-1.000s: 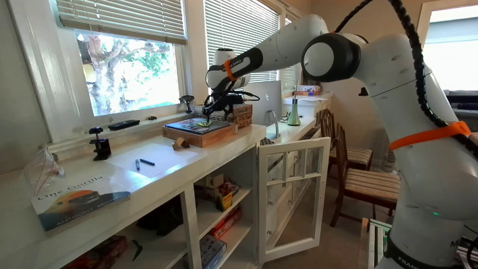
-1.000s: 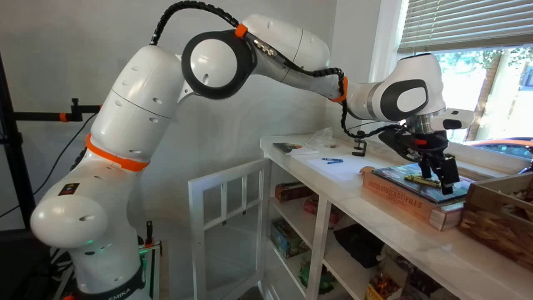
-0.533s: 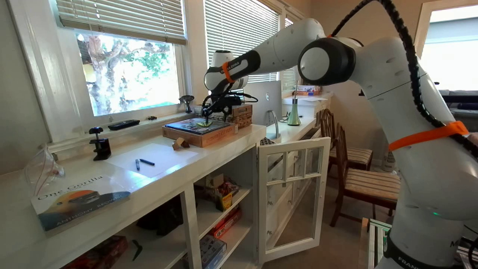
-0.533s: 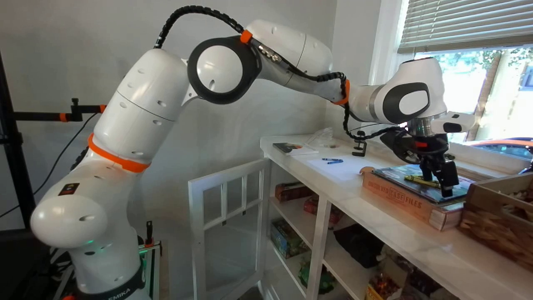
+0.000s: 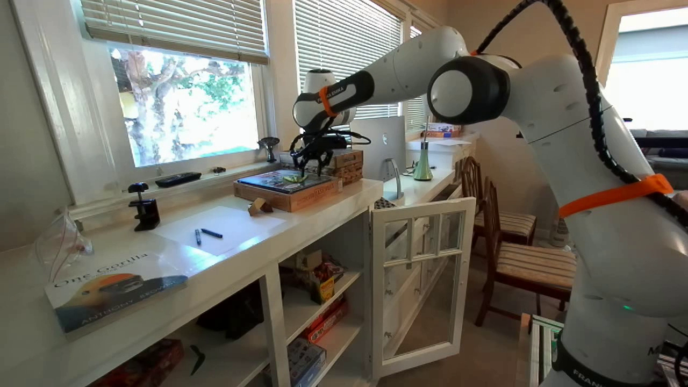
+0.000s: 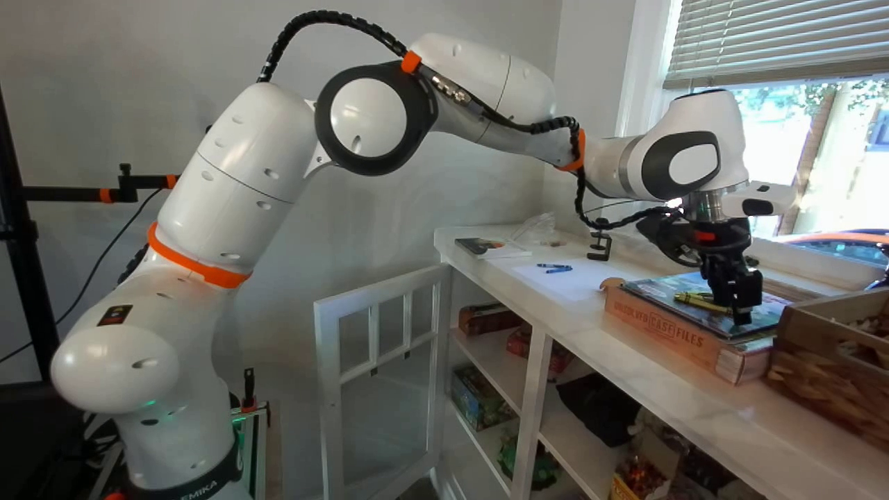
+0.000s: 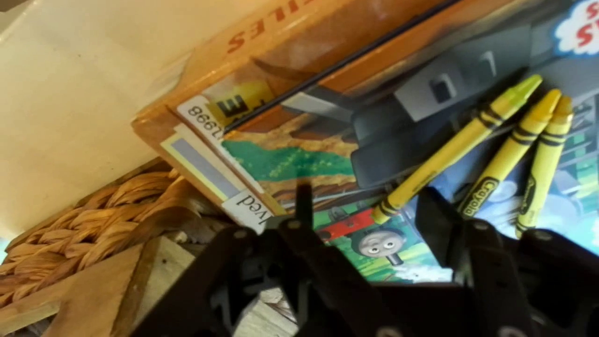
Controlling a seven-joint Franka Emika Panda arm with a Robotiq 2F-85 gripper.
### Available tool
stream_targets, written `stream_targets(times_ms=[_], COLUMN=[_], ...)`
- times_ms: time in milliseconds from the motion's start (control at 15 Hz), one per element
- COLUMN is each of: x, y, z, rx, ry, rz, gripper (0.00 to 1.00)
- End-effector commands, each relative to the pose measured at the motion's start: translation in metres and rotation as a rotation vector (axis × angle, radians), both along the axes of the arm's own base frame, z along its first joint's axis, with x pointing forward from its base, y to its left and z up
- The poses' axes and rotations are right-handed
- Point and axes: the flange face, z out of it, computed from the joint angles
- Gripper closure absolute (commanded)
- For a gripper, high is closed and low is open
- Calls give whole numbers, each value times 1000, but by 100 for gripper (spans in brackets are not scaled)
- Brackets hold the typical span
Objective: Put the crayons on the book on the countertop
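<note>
Crayons [image 5: 293,179], yellow, lie bunched on a flat book [image 5: 266,181] in an exterior view, and the gripper [image 5: 312,172] points down at one end of the bunch, its tips apart. Farther along the white countertop [image 5: 27,312], two dark blue sticks [image 5: 211,233] rest on a sheet of white paper [image 5: 239,217], and a paperback [image 5: 97,295] titled One Gorilla lies near a clear plastic bag [image 5: 61,247]. In an exterior view an orange box [image 6: 667,337] lettered "UNSOLVED CASE FILES" stands just beside a wooden-framed basket [image 6: 826,378] and bears the book; the fingers [image 6: 744,288] overlap from this angle, so I cannot tell their gap here. In the wrist view three crayons lie slantwise on the book's pictured cover, two with their tips together, the third set off from them. The gripper is part open: the third crayon's lower end shows between the fingers, the other two beyond one finger; whether anything is touched I cannot tell.
</note>
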Motion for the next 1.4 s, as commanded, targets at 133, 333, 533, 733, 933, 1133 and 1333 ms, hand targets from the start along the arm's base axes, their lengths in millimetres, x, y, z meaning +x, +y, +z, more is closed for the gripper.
stream_targets(times_ms=[133, 333, 533, 733, 933, 1133, 1333], x=[6, 6, 4, 1, 2, 3, 5], y=[1, 2, 2, 5, 5, 7, 9], z=[0, -1, -2, -4, 0, 2, 1], rx=[-9, -5, 24, 61, 69, 71, 73], ry=[21, 29, 63, 125, 146, 156, 166], rz=[-21, -24, -49, -79, -99, -113, -119], gripper=[60, 35, 11, 43, 60, 83, 100])
